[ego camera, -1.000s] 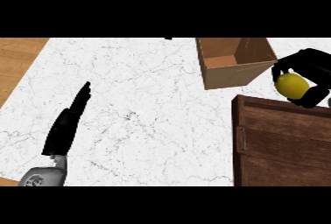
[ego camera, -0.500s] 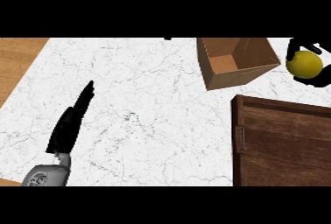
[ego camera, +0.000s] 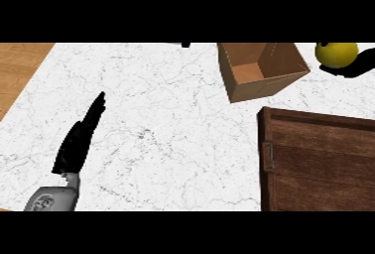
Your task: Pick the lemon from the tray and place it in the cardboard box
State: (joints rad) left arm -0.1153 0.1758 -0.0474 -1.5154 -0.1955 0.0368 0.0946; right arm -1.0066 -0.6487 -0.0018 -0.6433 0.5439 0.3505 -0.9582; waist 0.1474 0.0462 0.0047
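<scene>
From my end, the lemon (ego camera: 336, 53) sits up at the top right, just to the right of the cardboard box (ego camera: 261, 70) and outside it. The right robot hand (ego camera: 356, 68) is mostly cut off by the edge there; I only see dark bits of it behind and under the lemon, so it looks like it's wrapped around the fruit. The box stands open on the white marble table (ego camera: 168, 114). Right below the box is the dark wooden tray (ego camera: 320, 158). Way over to the left of the box, the left robot hand (ego camera: 79, 139) rests edge-on with straight fingers, released, holding nothing.
</scene>
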